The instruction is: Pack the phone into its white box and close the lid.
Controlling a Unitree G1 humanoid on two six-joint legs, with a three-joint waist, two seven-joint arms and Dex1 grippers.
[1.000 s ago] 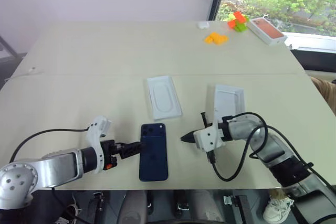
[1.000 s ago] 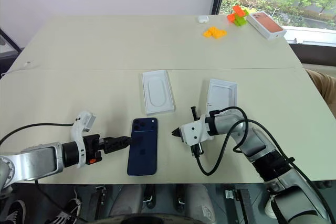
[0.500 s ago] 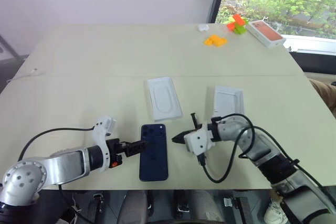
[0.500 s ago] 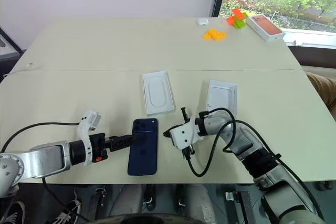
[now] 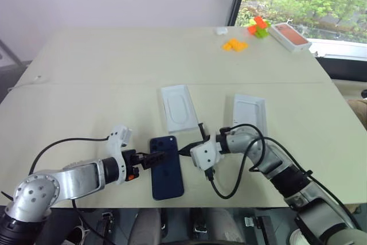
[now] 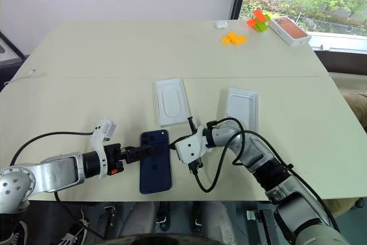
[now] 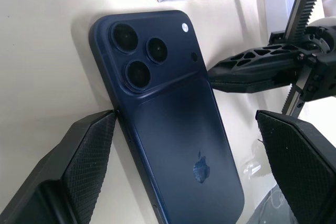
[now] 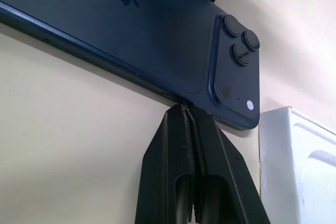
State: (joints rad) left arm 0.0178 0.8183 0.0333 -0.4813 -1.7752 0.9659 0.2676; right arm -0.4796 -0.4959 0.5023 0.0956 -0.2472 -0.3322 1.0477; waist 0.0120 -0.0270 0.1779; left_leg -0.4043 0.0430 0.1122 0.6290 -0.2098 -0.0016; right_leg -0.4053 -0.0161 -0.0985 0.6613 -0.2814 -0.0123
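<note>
Because the phone [image 5: 167, 167] lies flat, glossy and slippery, its long edges likely offer the best hold. The left gripper [image 7: 186, 145] straddles it wide open. The right gripper [image 8: 185, 109], pinched shut and empty, touches one edge.

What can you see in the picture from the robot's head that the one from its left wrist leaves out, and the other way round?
The left eye view takes in the whole table: orange blocks and a box with a reddish-orange top at the far side, and the left gripper and right gripper on either side of the phone. The left wrist view gives the close detail: three camera lenses, the logo, and the left gripper's ribbed pads set wide apart around the phone. Both show the phone lying on the table and the shut right gripper at its edge.
</note>
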